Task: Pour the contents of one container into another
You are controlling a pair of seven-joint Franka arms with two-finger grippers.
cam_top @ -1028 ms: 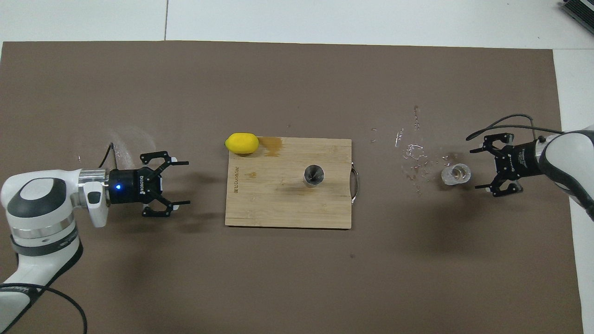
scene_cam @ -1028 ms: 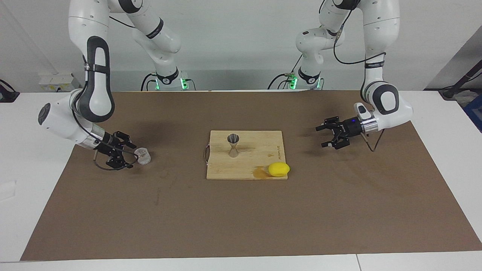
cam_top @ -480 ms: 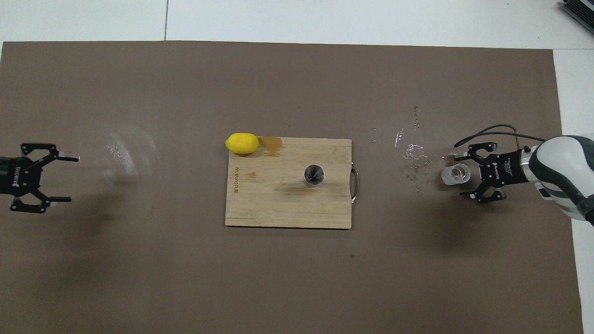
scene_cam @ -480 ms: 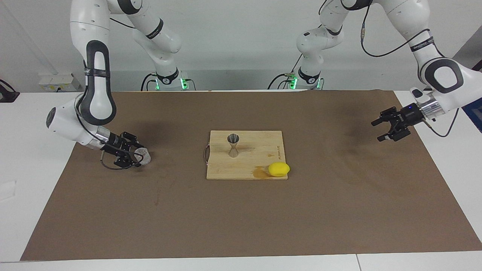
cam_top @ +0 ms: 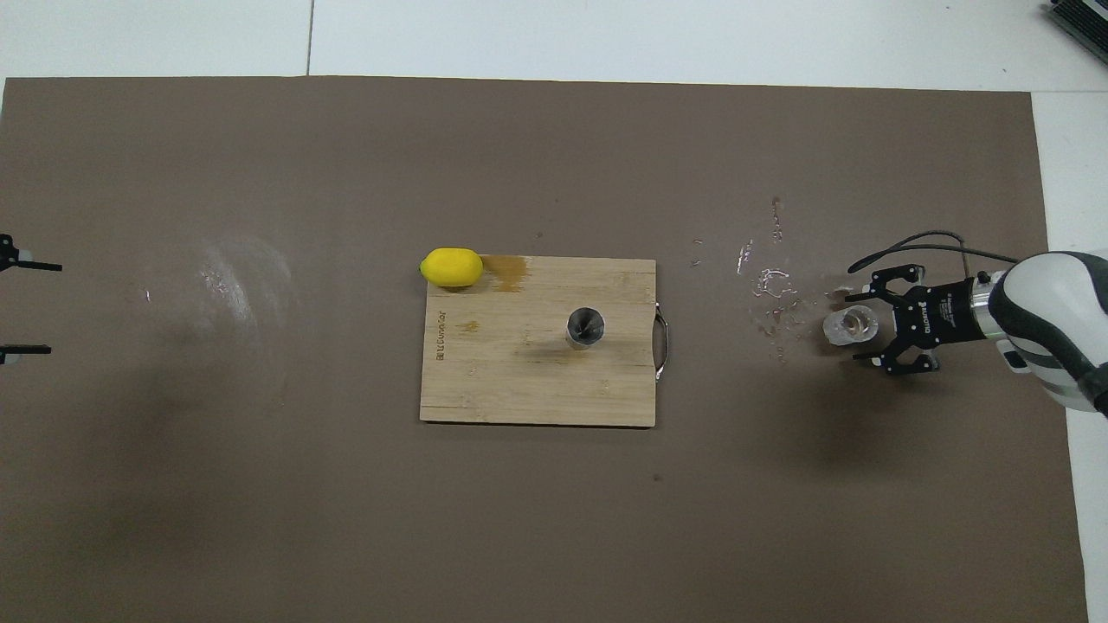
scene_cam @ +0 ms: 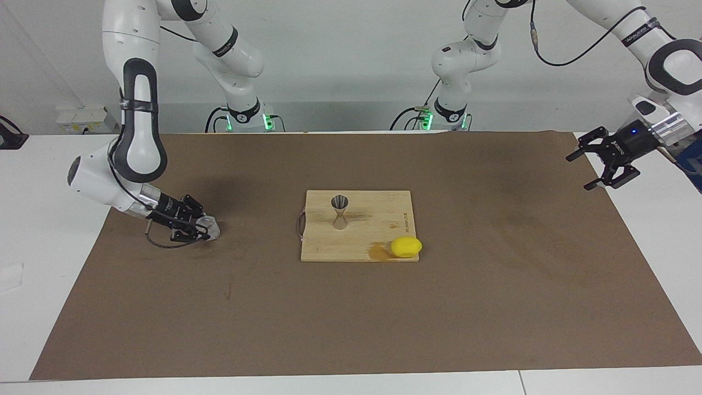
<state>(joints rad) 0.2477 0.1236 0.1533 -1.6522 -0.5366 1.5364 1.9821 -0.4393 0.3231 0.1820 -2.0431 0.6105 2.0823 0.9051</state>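
The clear glass tumbler (scene_cam: 211, 226) (cam_top: 849, 325) stands on the brown mat toward the right arm's end of the table. My right gripper (scene_cam: 203, 228) (cam_top: 854, 326) is low at the mat and closing on the tumbler, one finger on each side of it. The steel jigger (scene_cam: 340, 210) (cam_top: 585, 328) stands upright on the wooden cutting board (scene_cam: 378, 219) (cam_top: 519, 381) at mid-table. My left gripper (scene_cam: 580, 171) (cam_top: 22, 307) hangs open and holds nothing, raised over the mat's edge at the left arm's end.
A yellow lemon (scene_cam: 406, 247) (cam_top: 451, 266) lies at a board corner, at the edge farther from the robots, beside a wet stain. Spilled drops (cam_top: 767, 290) glisten on the mat between the board and the tumbler. A cable loops by the right wrist.
My right gripper has begun closing its fingers onto the tumbler. The left arm has drawn back from near the board to its own end of the table and risen.
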